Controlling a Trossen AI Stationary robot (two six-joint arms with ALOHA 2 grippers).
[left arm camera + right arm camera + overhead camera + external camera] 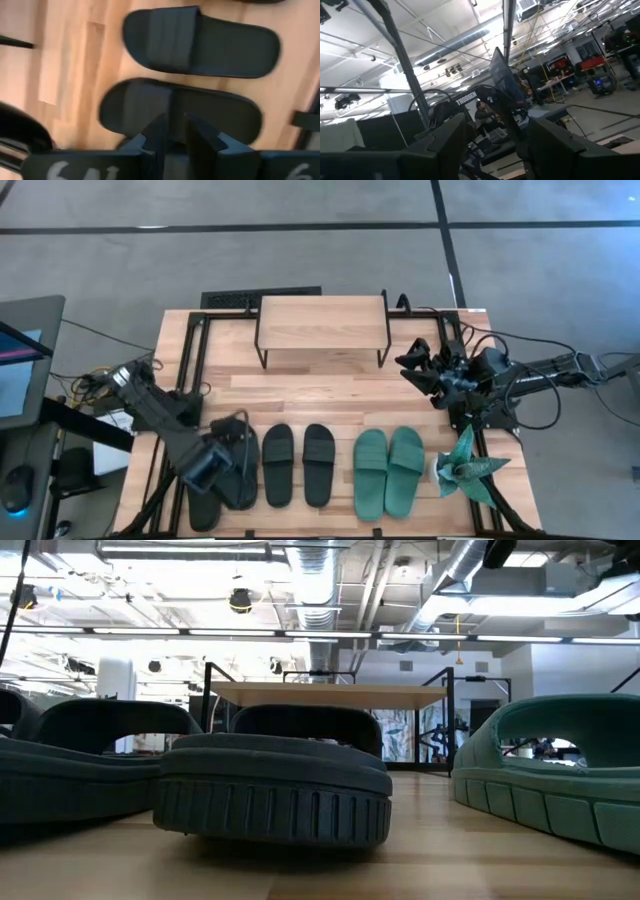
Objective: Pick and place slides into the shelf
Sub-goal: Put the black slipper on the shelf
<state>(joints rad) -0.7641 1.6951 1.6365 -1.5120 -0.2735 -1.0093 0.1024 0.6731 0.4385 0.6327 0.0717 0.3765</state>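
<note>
Several slides lie in a row along the table's near edge, soles down: black ones at left and middle, a teal pair to their right. The shelf stands at the far middle, its top bare. My left gripper points down over the leftmost black slides. In its wrist view the fingers stand a narrow gap apart above the strap of one black slide, with another black slide beside it. My right gripper waits open at the right, tipped upward.
A spiky teal paper plant stands at the near right, beside the teal pair. Black frame rails run along the table's left and right sides. Bare wood lies between the row of slides and the shelf.
</note>
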